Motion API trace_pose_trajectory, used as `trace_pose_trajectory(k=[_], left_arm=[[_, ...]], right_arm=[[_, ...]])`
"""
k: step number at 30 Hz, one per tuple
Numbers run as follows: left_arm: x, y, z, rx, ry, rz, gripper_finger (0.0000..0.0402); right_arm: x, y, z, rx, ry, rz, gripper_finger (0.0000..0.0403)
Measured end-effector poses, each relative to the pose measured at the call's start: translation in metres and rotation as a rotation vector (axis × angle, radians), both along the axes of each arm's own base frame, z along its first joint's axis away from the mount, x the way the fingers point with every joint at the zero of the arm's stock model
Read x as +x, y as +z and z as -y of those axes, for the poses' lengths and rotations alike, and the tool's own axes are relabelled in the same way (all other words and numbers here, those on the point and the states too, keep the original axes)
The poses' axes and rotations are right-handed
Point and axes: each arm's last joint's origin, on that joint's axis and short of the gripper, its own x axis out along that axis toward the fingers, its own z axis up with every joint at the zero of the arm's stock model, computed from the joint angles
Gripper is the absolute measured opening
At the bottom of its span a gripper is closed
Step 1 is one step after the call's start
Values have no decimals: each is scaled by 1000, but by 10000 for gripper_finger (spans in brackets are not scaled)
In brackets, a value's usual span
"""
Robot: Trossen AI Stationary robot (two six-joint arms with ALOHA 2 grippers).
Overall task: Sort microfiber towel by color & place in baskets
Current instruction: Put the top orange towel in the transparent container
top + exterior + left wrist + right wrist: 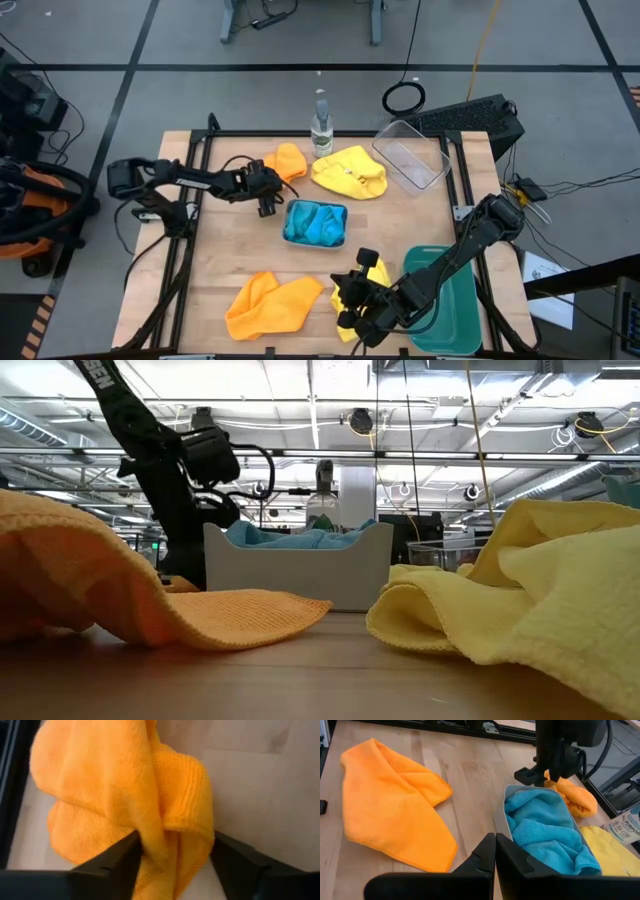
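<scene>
— Where's the left gripper (268,190)?

— Out at ten o'clock from the grey bin (315,223) in the middle of the surface (220,265). Its fingers (122,860) are spread, one each side of a bunched orange towel (125,805), straddling it rather than pinching.

— And the blue ones?

— Both blue towels (313,224) are piled in that grey bin.

— The right gripper (352,300)?

— Down at five o'clock from the bin, fingers pressed together with nothing between them (494,851). It sits just beside a yellow towel (372,277) that's mostly tucked under the arm, with the green bin (455,315) right behind it at the surface's edge.

— Anything loose?

— A second orange towel (270,303) lies flat at seven o'clock. Another yellow towel (350,172) is heaped at twelve to one o'clock, between a bottle (321,127) and the clear bin (410,153), which sits tilted at two o'clock
</scene>
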Motion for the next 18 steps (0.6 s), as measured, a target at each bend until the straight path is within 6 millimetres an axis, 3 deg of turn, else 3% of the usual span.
trace_pose_trajectory(k=[8,18], left_arm=[[2,-5,-2,-14,31,18,18],[-9,16,2,23,115,50,25]], right_arm=[[1,1,0,-1,4,11,4],[13,-14,2,-63,-29,9,4]])
